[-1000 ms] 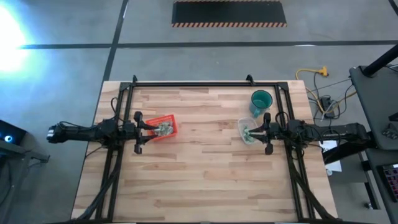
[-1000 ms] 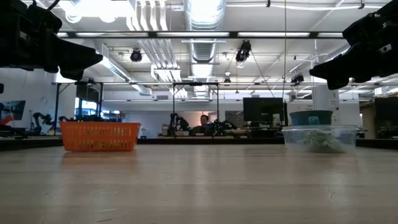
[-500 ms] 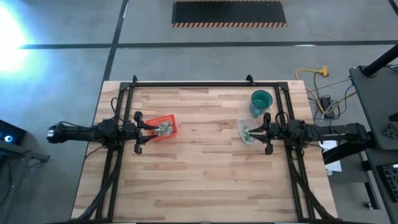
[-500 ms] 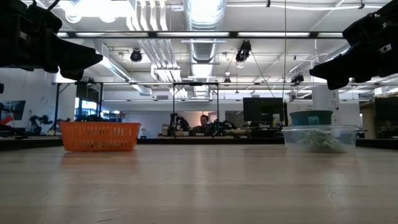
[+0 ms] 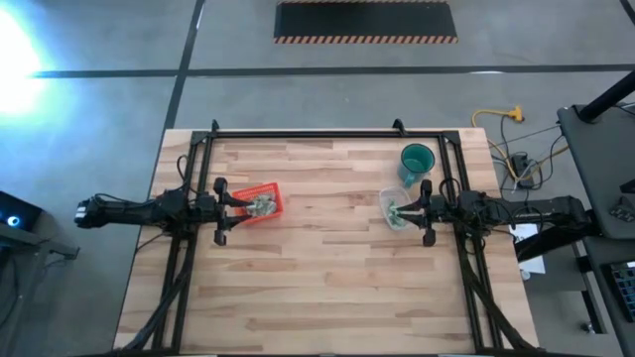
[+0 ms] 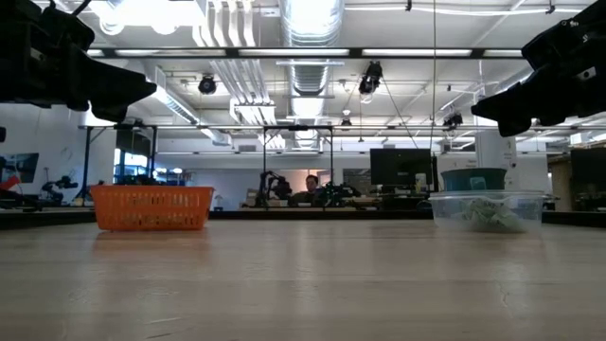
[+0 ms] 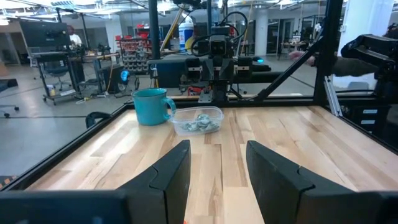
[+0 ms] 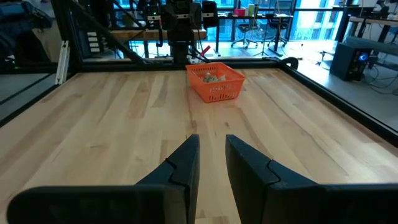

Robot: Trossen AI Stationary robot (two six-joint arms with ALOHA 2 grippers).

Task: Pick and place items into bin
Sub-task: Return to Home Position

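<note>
we are seeing the left pincer [image 5: 238,203] hanging raised above the left part of the worktop [image 5: 327,288], and its two fingers [image 7: 171,180] are standing well apart with nothing between them. the orange basket [image 5: 272,190] is sitting on the worktop just ahead of and below this pincer's tips, with the tips overlapping its near rim from above. a small heap of pale green-and-white packets [image 5: 261,205] is lying inside the basket.

the right pincer [image 5: 403,210] is hanging raised over the opposite side of the worktop, pointing back toward the left one. its fingers [image 8: 183,168] are standing only narrowly apart, a slim strip of wood is showing between them, and they are gripping nothing. a clear plastic tub [image 5: 388,196] is resting just ahead of and below this pincer's tips, and more of the same packets are lying in it. a teal mug [image 5: 417,161] is standing upright near this pincer, just beside the tub and off to one side of its tips.

looking out from the left pincer, we are finding the tub and mug well ahead across the wood; looking out from the right pincer, we are finding the basket well ahead. in the low view both pincers are showing as dark shapes high above the worktop.
</note>
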